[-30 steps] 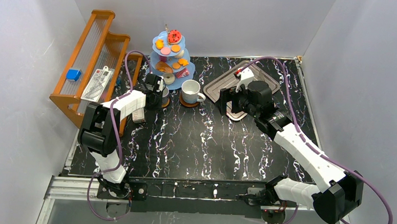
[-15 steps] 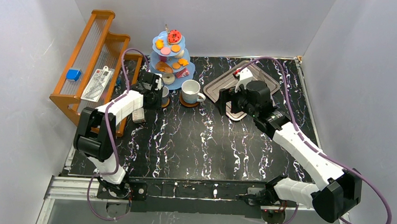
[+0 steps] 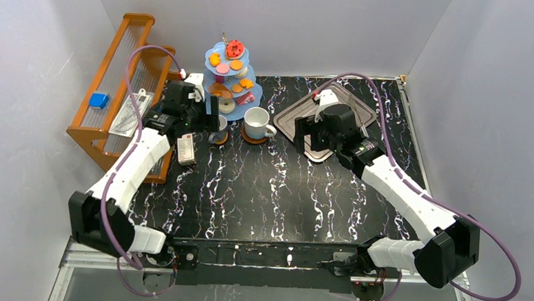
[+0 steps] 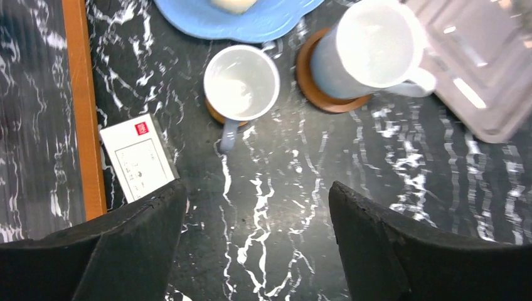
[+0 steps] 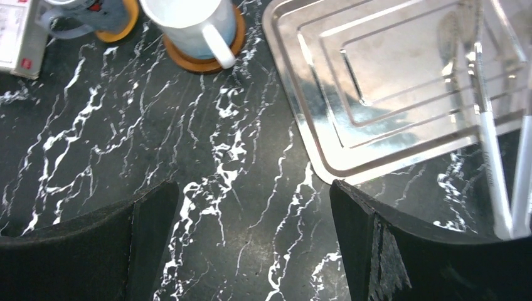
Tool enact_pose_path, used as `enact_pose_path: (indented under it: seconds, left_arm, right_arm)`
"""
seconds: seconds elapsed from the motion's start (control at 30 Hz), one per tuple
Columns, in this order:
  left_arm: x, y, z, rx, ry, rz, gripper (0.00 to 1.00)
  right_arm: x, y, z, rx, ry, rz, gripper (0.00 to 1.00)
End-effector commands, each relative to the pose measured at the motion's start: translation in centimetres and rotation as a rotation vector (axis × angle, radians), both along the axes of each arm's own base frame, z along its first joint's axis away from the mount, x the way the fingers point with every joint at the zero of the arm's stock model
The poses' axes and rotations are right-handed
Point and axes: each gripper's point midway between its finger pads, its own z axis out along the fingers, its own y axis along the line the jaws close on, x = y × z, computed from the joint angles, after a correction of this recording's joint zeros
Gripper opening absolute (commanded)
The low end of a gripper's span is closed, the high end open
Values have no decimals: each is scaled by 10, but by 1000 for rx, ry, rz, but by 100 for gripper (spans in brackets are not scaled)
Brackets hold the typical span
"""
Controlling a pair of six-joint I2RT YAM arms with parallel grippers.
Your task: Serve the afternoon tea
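Our left pincer [image 4: 256, 197] and right pincer [image 5: 254, 194] both stand apart, empty; if we swing the left carelessly, it could knock the small cup [image 4: 241, 83] against the mug [image 4: 370, 47].

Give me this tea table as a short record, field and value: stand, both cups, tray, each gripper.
stand: light-blue, three tiers, pastries on it, far side
mug: white, upright on brown coaster, beside stand
small cup: grey, on orange coaster, left of mug
tray: silver, right of mug
left gripper: open, near small cup, holding nothing
right gripper: open, by tray edge, holding nothing
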Motion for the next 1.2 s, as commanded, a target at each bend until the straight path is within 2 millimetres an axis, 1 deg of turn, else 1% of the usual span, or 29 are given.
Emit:
enact_pose_path:
  seconds: [0.0, 0.1, 0.17, 0.27, 0.37, 0.53, 0.63, 0.7, 0.83, 0.9, 1.0, 1.17]
  left_arm:
    - [-21, -14, 61, -126, -103, -74, 82]
    - [-34, -22, 86, -200, -154, -103, 84]
    - [-43, -28, 100, -253, -177, -124, 85]
    - [-56, -36, 111, -323, -182, -154, 86]
    - [-66, -41, 119, -363, -206, -178, 87]
    - [-69, -34, 121, -394, -271, -124, 88]
    - [-71, -29, 114, -400, -266, -88, 89]
    - [-74, -30, 110, -403, -257, -96, 89]
    - [-75, -26, 98, -392, -246, -69, 89]
    - [-74, -25, 95, -394, -238, -56, 89]
    - [-73, -26, 97, -414, -246, -48, 90]
    - [-71, -27, 110, -424, -291, -59, 90]
  right_arm:
    - [16, -24, 39, -30, -68, -156, 100]
    - [19, -37, 52, -35, -90, -240, 100]
    - [17, -41, 62, -19, -93, -269, 100]
    - [12, -44, 72, 3, -93, -279, 100]
    - [7, -41, 78, 29, -103, -253, 100]
    - [0, -35, 72, 66, -103, -210, 100]
    - [-6, -30, 63, 89, -79, -176, 100]
    - [-10, -25, 57, 102, -64, -149, 100]
    - [-11, -23, 51, 97, -49, -140, 100]
    - [-11, -21, 52, 102, -48, -131, 100]
    - [-11, -18, 58, 112, -56, -115, 100]
    - [-12, -18, 72, 138, -89, -106, 100]
